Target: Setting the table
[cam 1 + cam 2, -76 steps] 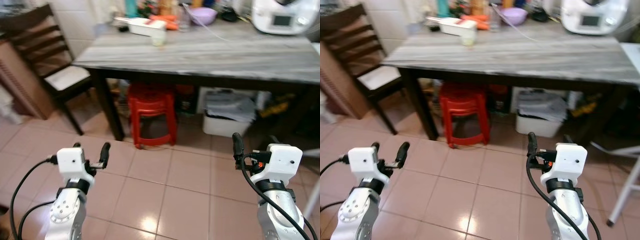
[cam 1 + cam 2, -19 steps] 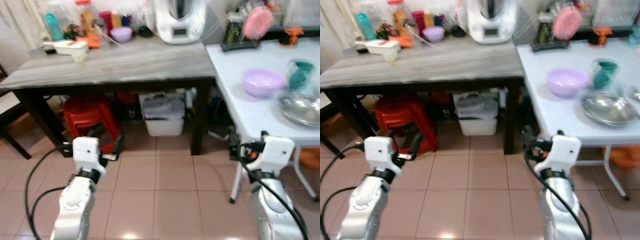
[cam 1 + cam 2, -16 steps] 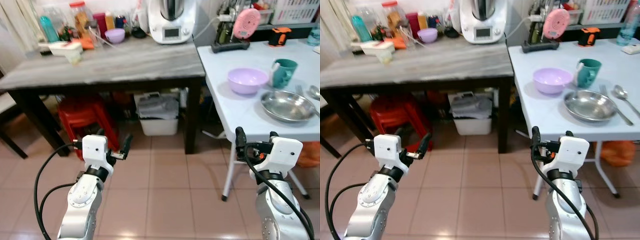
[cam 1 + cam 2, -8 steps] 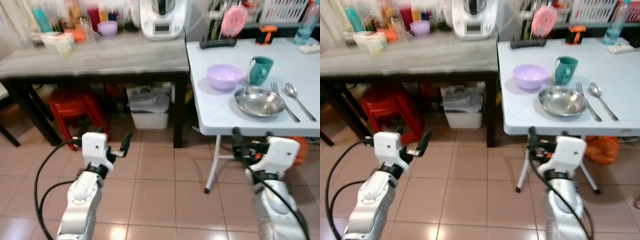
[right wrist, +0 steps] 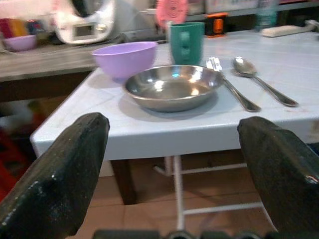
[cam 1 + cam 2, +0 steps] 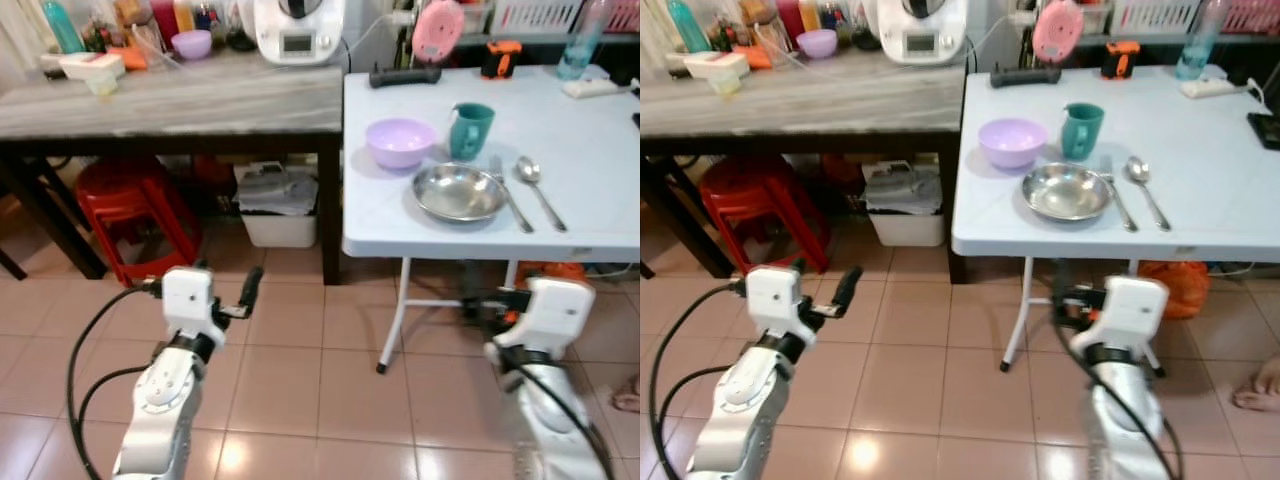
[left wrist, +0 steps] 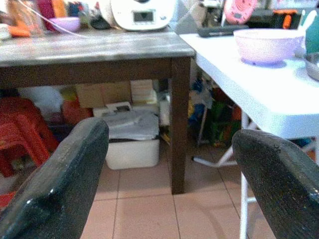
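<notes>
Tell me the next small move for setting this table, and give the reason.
Probably step closer to the white folding table. Both grippers, left gripper and right gripper, hang open and empty slightly above the tabletop's height, short of its near edge, while the steel plate, fork and spoon lie farther in on top.

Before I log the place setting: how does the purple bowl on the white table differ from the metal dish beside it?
The purple bowl is matte lilac plastic and deeper; the metal dish is shiny, wider and shallower. The bowl stands farther from the table's front edge, the dish nearer. Both are upright and look empty.
</notes>
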### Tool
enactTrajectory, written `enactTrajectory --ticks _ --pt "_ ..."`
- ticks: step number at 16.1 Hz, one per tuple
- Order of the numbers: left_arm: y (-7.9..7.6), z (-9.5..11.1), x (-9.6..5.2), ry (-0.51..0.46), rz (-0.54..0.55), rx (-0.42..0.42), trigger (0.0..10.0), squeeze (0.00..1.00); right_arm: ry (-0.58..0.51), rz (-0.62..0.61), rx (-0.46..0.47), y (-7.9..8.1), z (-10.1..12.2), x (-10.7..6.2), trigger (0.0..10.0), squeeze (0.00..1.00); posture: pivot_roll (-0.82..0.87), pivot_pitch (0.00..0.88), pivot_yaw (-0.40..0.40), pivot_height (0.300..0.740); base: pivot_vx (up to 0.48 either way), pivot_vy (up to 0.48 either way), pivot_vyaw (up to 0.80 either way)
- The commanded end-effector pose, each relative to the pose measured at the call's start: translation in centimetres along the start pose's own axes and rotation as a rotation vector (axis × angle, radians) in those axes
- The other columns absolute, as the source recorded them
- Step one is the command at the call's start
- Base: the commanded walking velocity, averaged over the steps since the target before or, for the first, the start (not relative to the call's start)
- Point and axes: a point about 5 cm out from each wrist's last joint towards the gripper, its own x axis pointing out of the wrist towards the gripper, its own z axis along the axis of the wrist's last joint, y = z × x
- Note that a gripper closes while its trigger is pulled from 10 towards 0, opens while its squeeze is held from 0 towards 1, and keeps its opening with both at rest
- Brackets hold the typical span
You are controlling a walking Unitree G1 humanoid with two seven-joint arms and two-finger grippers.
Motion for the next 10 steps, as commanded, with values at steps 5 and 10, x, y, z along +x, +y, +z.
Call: enactTrajectory --ticks 5,10 --pt "-0.28 0.51 0.06 -0.023 -0.035 -0.026 10.0 0.00 -0.002 0.056 -0.055 0.83 0.44 -0.20 10.0 0.00 -0.12 0.064 0.077 0.740 0.000 0.000 0.00" --pt "-0.32 0.54 -0.03 -0.026 -0.053 -0.055 10.0 0.00 -0.012 0.117 -0.092 1.14 0.59 -0.24 10.0 0.00 -0.12 0.065 0.074 0.740 0.000 0.000 0.00"
